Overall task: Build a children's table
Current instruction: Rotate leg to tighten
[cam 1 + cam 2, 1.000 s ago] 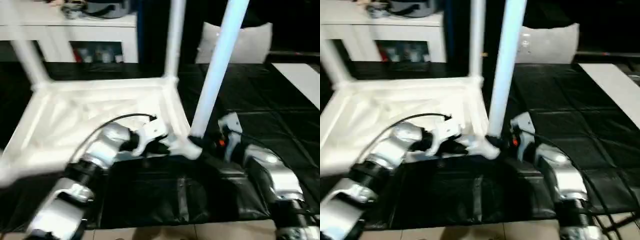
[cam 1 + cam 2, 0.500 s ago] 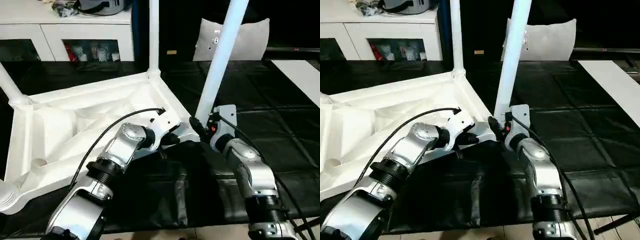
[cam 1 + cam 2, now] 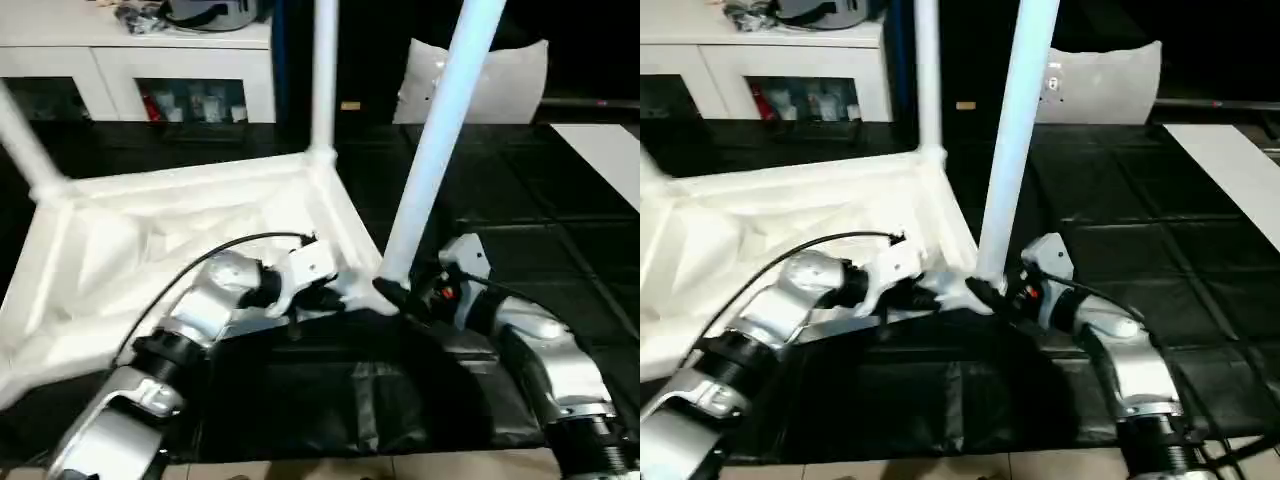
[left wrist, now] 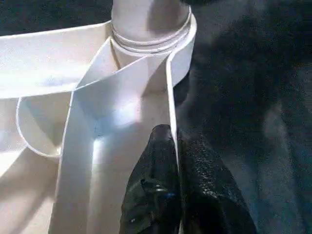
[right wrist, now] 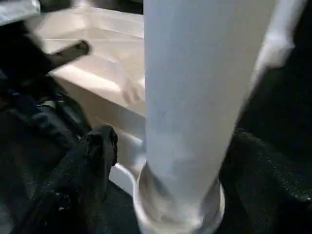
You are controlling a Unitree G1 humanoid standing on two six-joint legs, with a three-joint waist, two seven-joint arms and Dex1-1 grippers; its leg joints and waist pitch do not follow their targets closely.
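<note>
From the head camera you see the children's table (image 3: 170,240) lying upside down on the black mat (image 3: 560,200), ribbed underside up, three legs standing in view from its corners. Your left gripper (image 3: 322,297) sits at the near rim, likely to steady the top while the nearest leg (image 3: 435,140) seats. Your right gripper (image 3: 397,293) is at that leg's foot. In the left wrist view, the fingers (image 4: 161,195) are pinched shut on the thin rim wall just beside the corner socket (image 4: 151,29). In the right wrist view, the leg stands in its socket between spread jaws; one finger (image 5: 95,156) stands clear of it, so nothing is gripped.
</note>
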